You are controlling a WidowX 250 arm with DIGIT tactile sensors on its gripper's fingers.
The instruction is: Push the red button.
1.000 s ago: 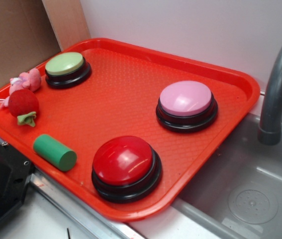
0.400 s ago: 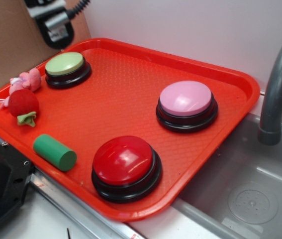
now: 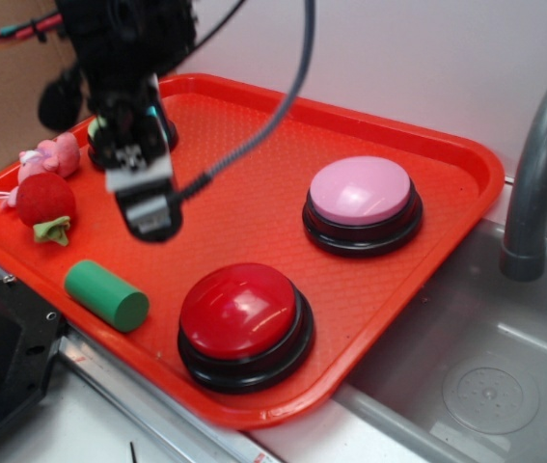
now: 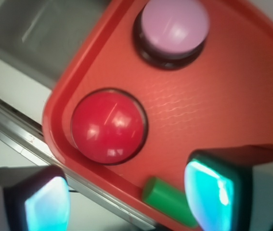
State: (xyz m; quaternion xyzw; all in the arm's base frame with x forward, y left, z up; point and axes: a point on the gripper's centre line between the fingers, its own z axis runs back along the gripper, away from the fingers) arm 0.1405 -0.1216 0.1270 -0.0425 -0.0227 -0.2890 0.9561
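The red button (image 3: 239,311), a glossy red dome on a round black base, sits near the front edge of the red tray (image 3: 254,154). In the wrist view the red button (image 4: 108,126) lies ahead of the fingers, left of centre. My gripper (image 3: 148,217) hangs above the tray's left-middle, up and to the left of the red button and apart from it. In the wrist view my gripper (image 4: 126,202) is open, its pads (image 4: 47,204) wide apart with nothing between them.
A pink-domed button (image 3: 360,190) stands at the tray's right. A green cylinder (image 3: 106,295) lies at the front left, with a red plush ball (image 3: 44,200) and a pink plush (image 3: 51,154) behind it. A sink (image 3: 466,357) and grey faucet (image 3: 543,164) are on the right.
The arm came in from the top left and dropped over the tray, now covering most of the green-domed button at the back. Nothing on the tray has moved.
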